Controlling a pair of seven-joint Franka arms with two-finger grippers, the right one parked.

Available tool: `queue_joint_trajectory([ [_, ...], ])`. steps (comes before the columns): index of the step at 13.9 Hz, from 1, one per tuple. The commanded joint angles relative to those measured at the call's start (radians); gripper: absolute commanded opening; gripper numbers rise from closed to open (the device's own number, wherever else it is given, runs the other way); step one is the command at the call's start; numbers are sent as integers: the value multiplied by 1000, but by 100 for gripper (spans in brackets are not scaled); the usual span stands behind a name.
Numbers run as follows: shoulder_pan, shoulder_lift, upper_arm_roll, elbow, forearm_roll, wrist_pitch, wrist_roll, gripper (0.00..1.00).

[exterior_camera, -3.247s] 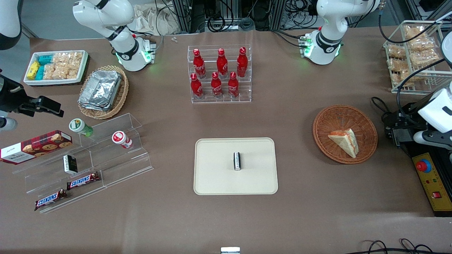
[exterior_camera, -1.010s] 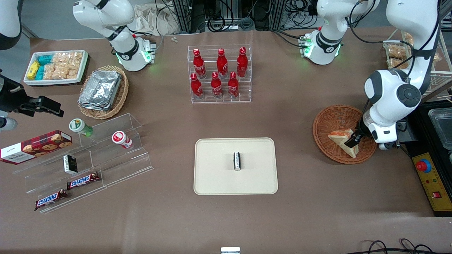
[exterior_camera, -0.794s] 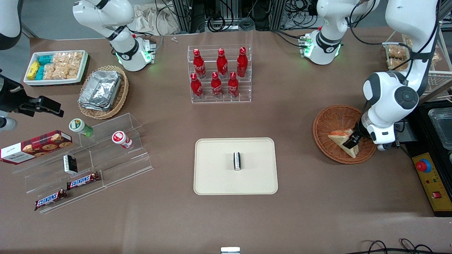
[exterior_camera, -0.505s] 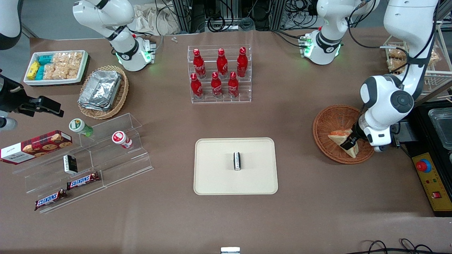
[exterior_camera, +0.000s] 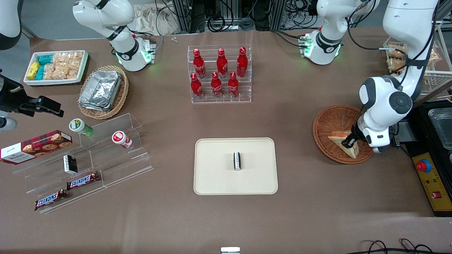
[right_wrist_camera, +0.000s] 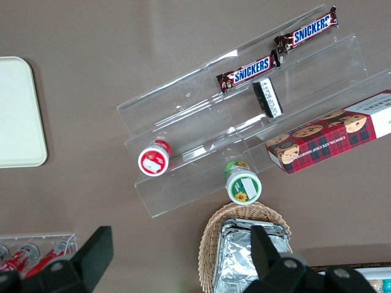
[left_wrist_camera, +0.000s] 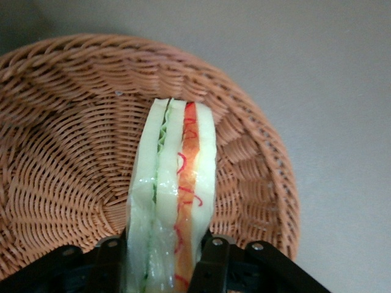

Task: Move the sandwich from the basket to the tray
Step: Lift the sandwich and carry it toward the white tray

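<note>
The sandwich (exterior_camera: 338, 138) stands on edge in the reddish-brown wicker basket (exterior_camera: 328, 120), toward the working arm's end of the table. My left gripper (exterior_camera: 348, 143) reaches down into the basket and is shut on the sandwich. In the left wrist view both black fingers (left_wrist_camera: 208, 259) press the sandwich (left_wrist_camera: 174, 177) by its bread faces, red and green filling showing, with the basket (left_wrist_camera: 67, 152) weave beneath it. The gripper (left_wrist_camera: 160, 262) holds it low in the basket. The cream tray (exterior_camera: 215, 176) lies mid-table, about a basket's width away; its edge also shows as the tray (right_wrist_camera: 18, 110).
A small black-and-white packet (exterior_camera: 237, 161) stands in the tray's middle. A clear rack of red bottles (exterior_camera: 219, 74) is farther from the front camera. A black-and-yellow control box with a red button (exterior_camera: 429, 176) lies beside the basket, a wire rack of snacks (exterior_camera: 397, 56) farther off.
The left arm came in over the basket and lowered, shifting slightly toward the tray's side. Its fingers now sit against both bread faces of the sandwich.
</note>
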Motion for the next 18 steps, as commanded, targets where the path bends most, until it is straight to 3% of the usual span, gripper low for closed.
queue_joint_trajectory([
  [1, -7, -64, -11, 32, 18, -50, -34, 0],
  [5, -7, -45, -37, 384, 19, -522, 67, 0],
  [8, -9, -45, -68, 544, 27, -670, 357, 0],
  [11, -7, -25, -161, 707, 28, -825, 445, 0],
  [15, -18, 82, -359, 759, 30, -844, 439, 0],
  [18, -115, 260, -392, 785, 34, -723, 404, 0],
])
